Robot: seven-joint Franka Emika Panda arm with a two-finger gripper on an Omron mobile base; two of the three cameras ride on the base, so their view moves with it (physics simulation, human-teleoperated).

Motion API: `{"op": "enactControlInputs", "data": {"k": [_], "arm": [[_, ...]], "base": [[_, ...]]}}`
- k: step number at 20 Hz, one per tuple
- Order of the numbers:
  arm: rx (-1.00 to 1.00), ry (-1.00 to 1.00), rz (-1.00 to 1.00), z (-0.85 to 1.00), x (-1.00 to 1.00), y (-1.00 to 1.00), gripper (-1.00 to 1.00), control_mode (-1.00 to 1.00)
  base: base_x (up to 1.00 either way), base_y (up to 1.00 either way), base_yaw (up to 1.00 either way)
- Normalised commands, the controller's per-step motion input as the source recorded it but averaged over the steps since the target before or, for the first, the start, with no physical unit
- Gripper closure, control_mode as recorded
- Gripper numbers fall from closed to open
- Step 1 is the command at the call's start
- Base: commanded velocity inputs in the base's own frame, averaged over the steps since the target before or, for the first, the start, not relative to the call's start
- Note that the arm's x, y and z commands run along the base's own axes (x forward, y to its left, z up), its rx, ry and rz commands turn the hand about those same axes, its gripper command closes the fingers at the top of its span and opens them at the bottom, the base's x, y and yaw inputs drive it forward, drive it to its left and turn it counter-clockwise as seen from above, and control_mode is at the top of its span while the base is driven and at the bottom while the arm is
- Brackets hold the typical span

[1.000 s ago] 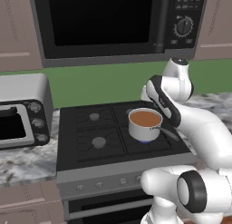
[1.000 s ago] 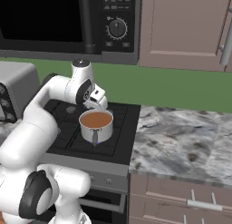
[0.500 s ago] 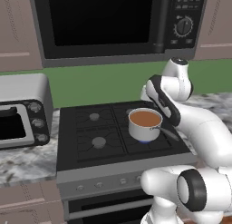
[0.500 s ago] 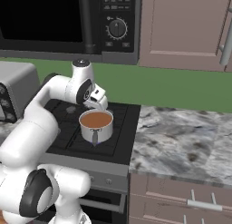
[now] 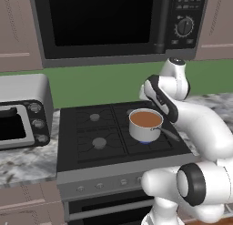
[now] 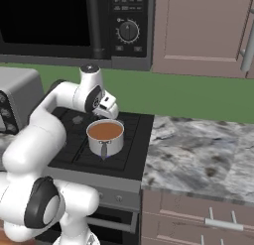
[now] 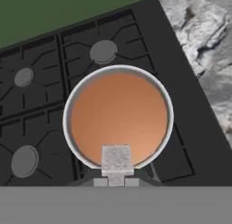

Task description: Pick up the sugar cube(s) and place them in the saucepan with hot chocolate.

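1. The saucepan with hot chocolate sits on the black stove, on the front right burner.
2. The pan is full of brown drink, and its long thin handle points to the front right.
3. The gripper hangs right above the near edge of the pan.
4. Its two fingers are squeezed tight on a grey sugar cube.
5. The cube is up in the air, over the brown drink.
6. A microwave hangs above the stove.
7. A toaster oven stands on the counter to the left.
8. A marble counter is on the right side.
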Motion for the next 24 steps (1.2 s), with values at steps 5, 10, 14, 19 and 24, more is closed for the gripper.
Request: {"op": "enactControlInputs", "data": {"k": [5, 10, 14, 19, 24], "arm": [[0.0, 0.0, 0.0, -0.02, 0.39, 0.01, 1.0, -1.0], [0.0, 0.0, 0.0, -0.1, 0.28, 0.0, 1.0, -1.0], [-0.01, 0.0, -0.01, -0.25, 0.15, 0.0, 1.0, -1.0], [0.0, 0.0, 0.0, -0.27, 0.15, 0.0, 1.0, -1.0], [0.0, 0.01, 0.0, -0.13, 0.07, 0.0, 1.0, -1.0]], "base": [[0.0, 0.0, 0.0], [0.0, 0.0, 0.0], [0.0, 0.0, 0.0], [0.0, 0.0, 0.0], [0.0, 0.0, 0.0]]}}
